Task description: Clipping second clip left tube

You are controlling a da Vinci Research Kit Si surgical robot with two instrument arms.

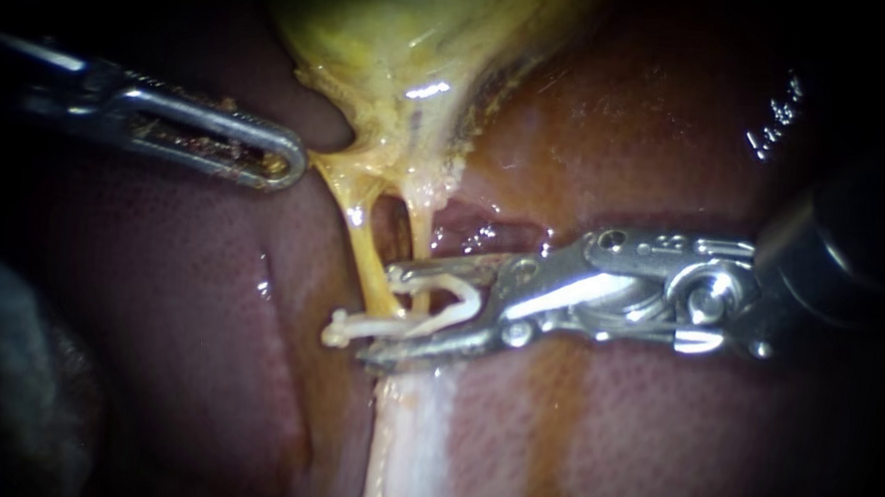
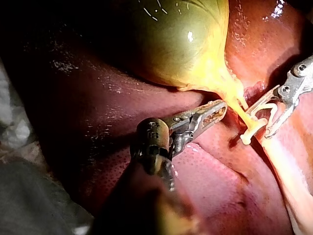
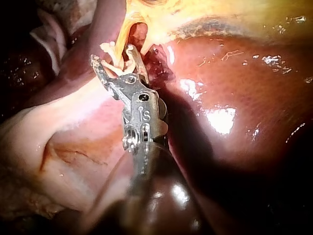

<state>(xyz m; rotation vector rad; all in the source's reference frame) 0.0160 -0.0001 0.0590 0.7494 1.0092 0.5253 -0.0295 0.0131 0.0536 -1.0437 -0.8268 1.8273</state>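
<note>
our right instrument (image 1: 380, 314) comes in from 3 o'clock, its pincer wide yet clamped on an open clip (image 1: 461, 289) whose legs bear on both halves. at the pincer's tips the left tube (image 1: 362, 255) drops from the gallbladder (image 1: 402, 37) at 12 o'clock, and no closed clip crosses it. the right tube (image 1: 421, 233) stands just beside, at its 3 o'clock. our left instrument (image 1: 289, 162), pincer together, touches the yellow edge at 10 o'clock, well apart. bare liver (image 1: 208, 368) lies open toward 6 and 8 o'clock.
</note>
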